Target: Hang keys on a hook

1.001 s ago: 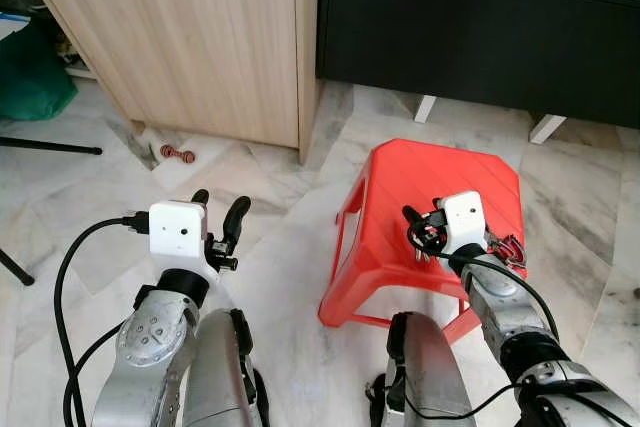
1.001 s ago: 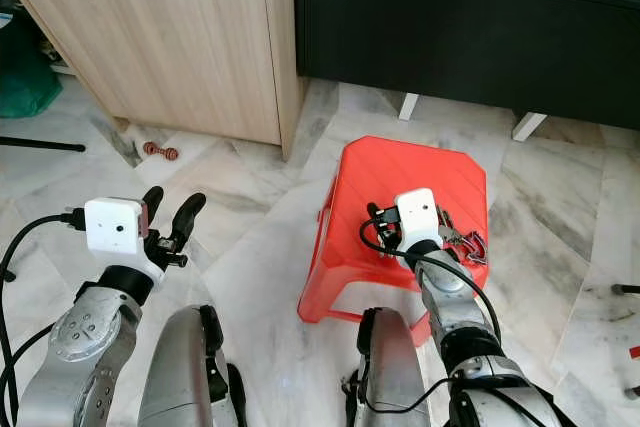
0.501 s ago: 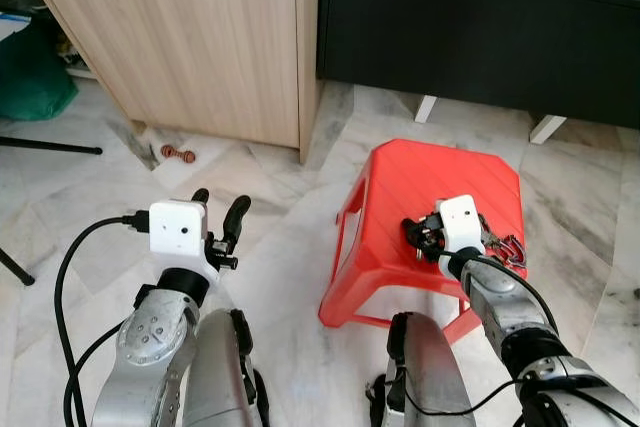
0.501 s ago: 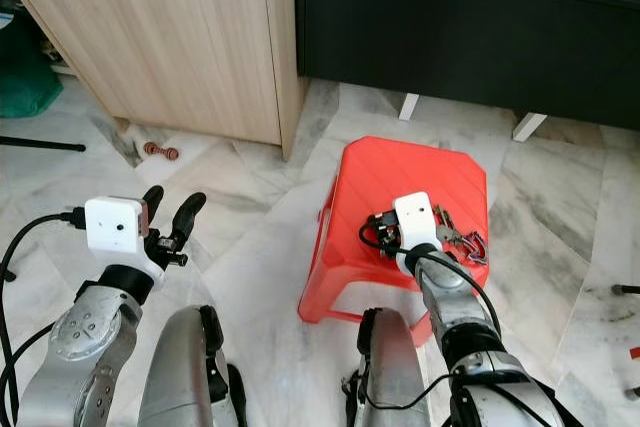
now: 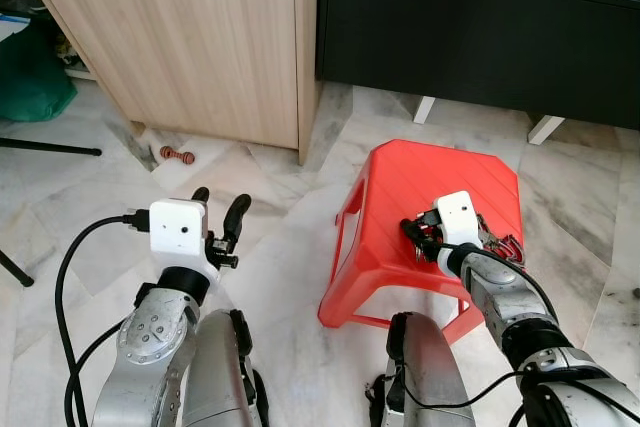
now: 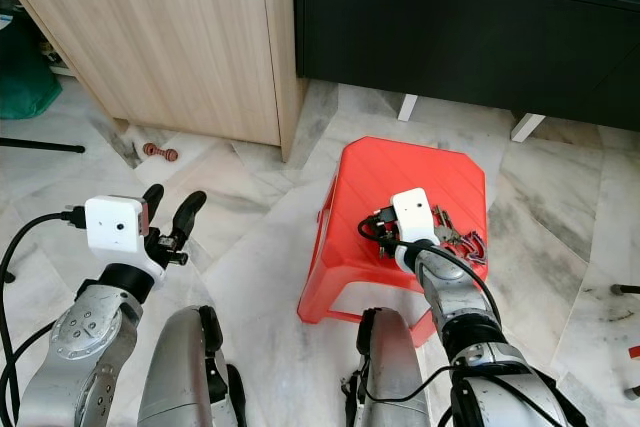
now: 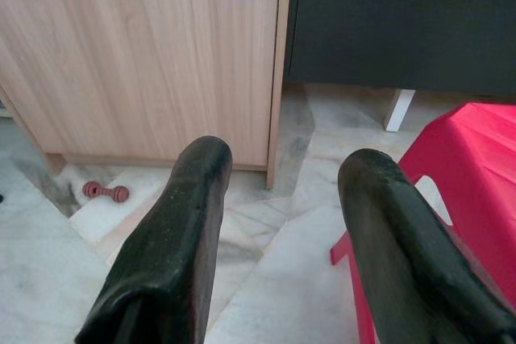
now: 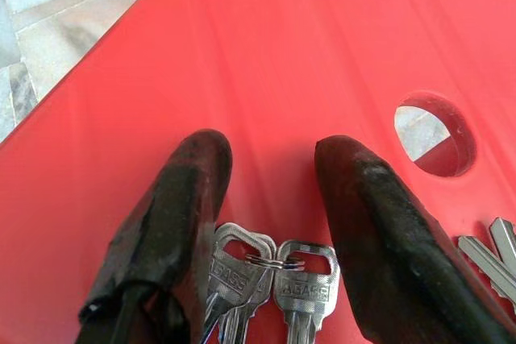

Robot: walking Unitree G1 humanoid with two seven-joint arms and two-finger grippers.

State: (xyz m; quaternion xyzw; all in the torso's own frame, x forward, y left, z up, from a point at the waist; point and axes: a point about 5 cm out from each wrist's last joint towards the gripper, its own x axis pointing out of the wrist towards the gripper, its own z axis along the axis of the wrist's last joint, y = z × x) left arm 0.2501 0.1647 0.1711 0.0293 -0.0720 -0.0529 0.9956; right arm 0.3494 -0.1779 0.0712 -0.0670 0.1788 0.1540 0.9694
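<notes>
The left gripper (image 5: 220, 215) hangs released above the marble floor, while the right gripper (image 8: 270, 191), fingers spread, straddles the silver metal keys (image 8: 270, 275) lying on the red plastic stool (image 5: 420, 182), so grasping and hanging both remain.

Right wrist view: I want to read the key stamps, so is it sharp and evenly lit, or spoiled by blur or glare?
Right wrist view: the keys are crisp, with soft even light on the red stool; the near fingers look soft. Left eye view: sharp, with pale reflections on the marble floor.
</notes>
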